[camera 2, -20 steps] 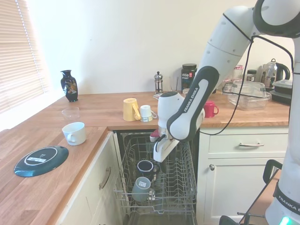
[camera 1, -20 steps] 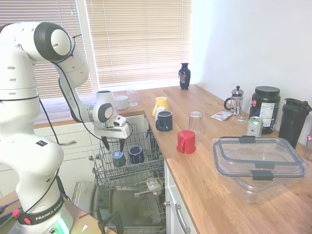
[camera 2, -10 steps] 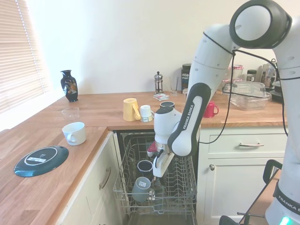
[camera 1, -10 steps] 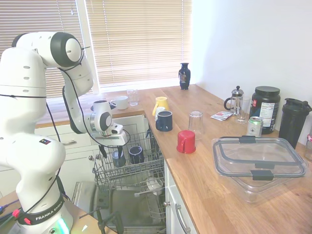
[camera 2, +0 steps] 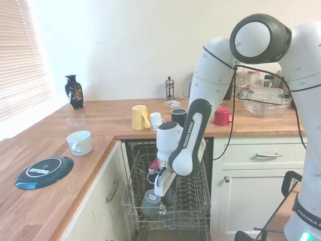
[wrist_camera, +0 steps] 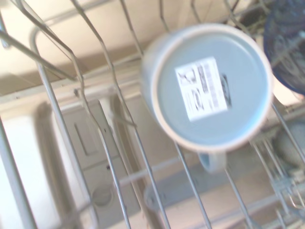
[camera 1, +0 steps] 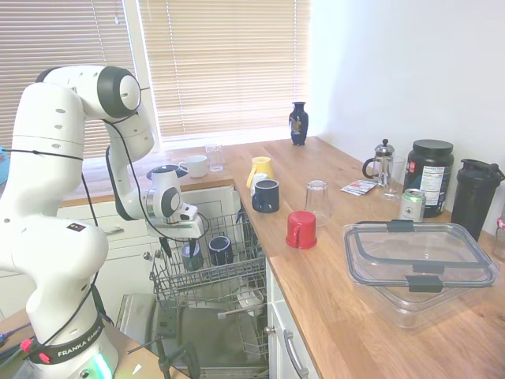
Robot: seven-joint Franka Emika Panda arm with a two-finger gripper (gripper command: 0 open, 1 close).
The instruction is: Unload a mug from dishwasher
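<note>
The mug (camera 2: 150, 203) is slate grey-blue and stands upside down in the front of the dishwasher's pulled-out wire rack (camera 2: 193, 201). In the wrist view its base (wrist_camera: 209, 88) carries a white sticker, and its handle (wrist_camera: 212, 161) shows below the rim. My gripper (camera 2: 160, 191) hangs open just above the mug, a little to one side. In the first exterior view the gripper (camera 1: 180, 248) has its dark fingers (camera 1: 166, 245) spread over the mug (camera 1: 190, 257). I cannot tell if they touch it.
A dark navy mug (camera 1: 220, 249) sits in the rack (camera 1: 207, 278) right beside the grey one. The dishwasher door (camera 1: 201, 343) lies open below. On the counter stand a red cup (camera 1: 301, 229), a navy mug (camera 1: 266, 196), a yellow mug (camera 1: 261, 168), a glass (camera 1: 316, 201) and a clear container (camera 1: 418, 264).
The arm has come down and swung toward the rack's front. The gripper has dropped from above the rack to just over the grey-blue mug, still open.
</note>
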